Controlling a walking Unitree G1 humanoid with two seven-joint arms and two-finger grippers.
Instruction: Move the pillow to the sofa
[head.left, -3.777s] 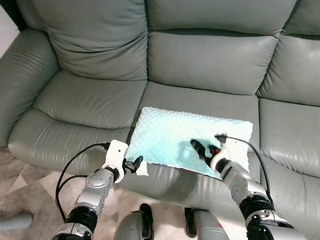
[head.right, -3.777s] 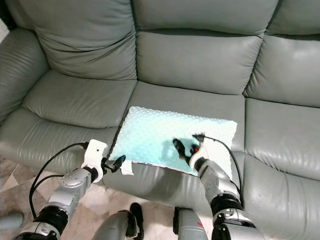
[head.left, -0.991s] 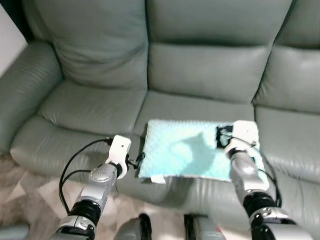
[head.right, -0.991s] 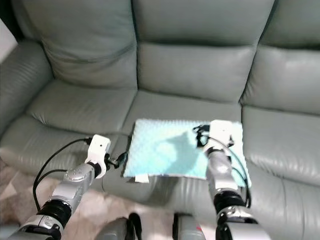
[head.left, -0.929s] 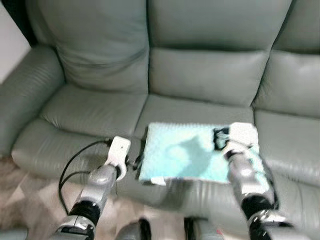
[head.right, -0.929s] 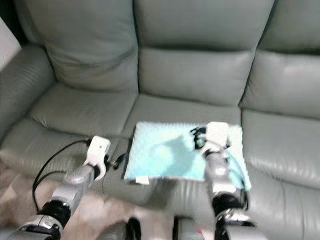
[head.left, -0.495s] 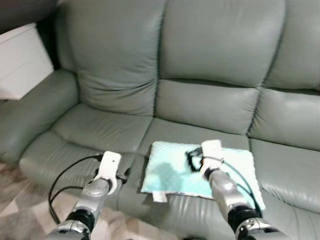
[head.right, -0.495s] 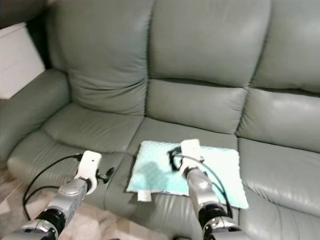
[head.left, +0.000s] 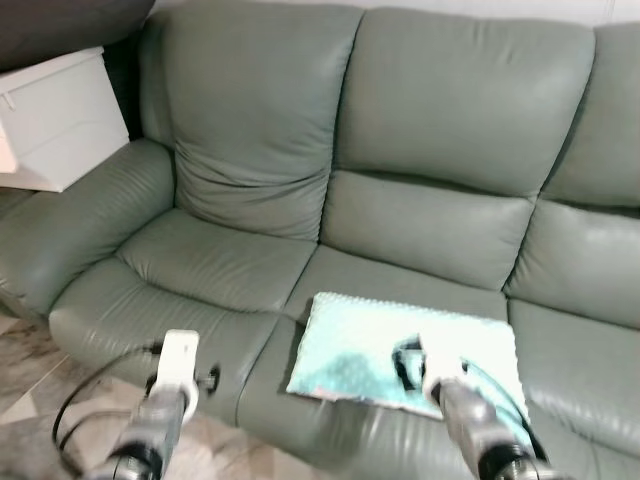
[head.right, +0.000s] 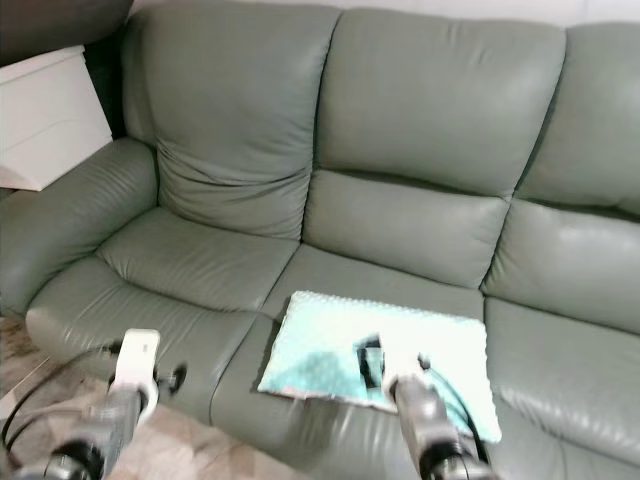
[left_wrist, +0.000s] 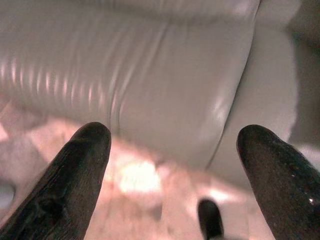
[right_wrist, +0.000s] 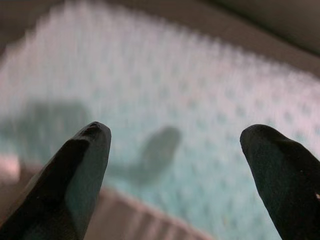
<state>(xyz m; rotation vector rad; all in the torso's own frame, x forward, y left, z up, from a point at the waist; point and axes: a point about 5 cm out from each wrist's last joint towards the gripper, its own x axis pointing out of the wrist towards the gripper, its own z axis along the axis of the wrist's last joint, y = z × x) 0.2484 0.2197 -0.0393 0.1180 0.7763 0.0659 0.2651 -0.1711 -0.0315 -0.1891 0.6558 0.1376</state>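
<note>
A light teal dimpled pillow (head.left: 400, 345) lies flat on the middle seat of the grey-green leather sofa (head.left: 420, 120), near the seat's front edge. My right gripper (head.left: 405, 362) hovers just above the pillow's near edge, blurred; in the right wrist view its fingers (right_wrist: 75, 170) stand wide open over the pillow (right_wrist: 165, 100) with nothing between them. My left gripper (head.left: 208, 378) is low in front of the left seat, apart from the pillow. The left wrist view shows its fingers (left_wrist: 75, 170) spread open, facing the sofa's front panel (left_wrist: 150, 90) and the floor.
A white cabinet (head.left: 55, 115) stands beside the sofa's left armrest (head.left: 60, 230). Pale tiled floor (head.left: 40, 400) lies before the sofa. The left seat (head.left: 220, 260) and right seat (head.left: 590, 350) are bare leather.
The camera has risen and pulled back, so more of the sofa back shows. Both arms have sunk lower in the picture; the right gripper has slid back towards the pillow's near edge.
</note>
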